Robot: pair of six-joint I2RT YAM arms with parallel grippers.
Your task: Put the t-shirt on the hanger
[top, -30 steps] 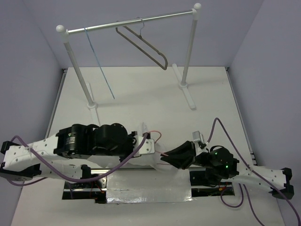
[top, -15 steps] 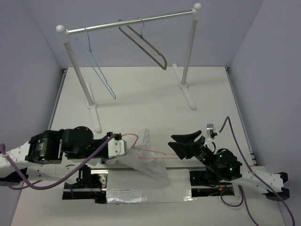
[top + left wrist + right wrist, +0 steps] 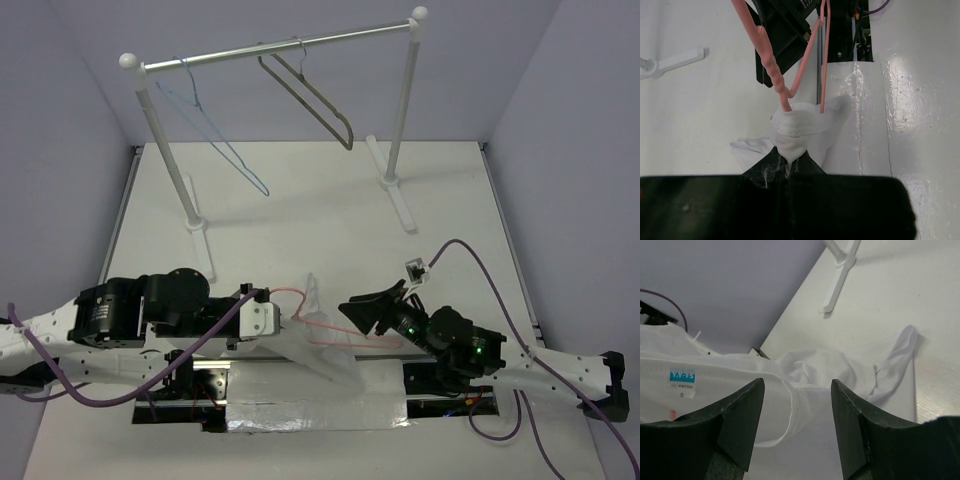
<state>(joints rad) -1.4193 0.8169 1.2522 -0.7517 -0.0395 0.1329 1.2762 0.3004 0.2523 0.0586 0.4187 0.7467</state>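
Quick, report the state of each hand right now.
Left hand: closed, pinching the t-shirt.
Right hand: open, holding nothing.

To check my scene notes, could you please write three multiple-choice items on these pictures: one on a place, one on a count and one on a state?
1. Where is the thin pink-red wire hanger?
A) hanging on the rack
B) at the near table edge, by the left gripper
C) beside the rack's far foot

2. How many hangers hang on the metal rail?
A) one
B) three
C) two

3. How is the right gripper?
A) open
B) shut on cloth
C) shut on a wire

1 B: its wires run into the white fabric t-shirt pinched by the shut left gripper.
2 C: a light-blue wire hanger and a grey-brown hanger.
3 A: its fingers stand apart, nothing between them.
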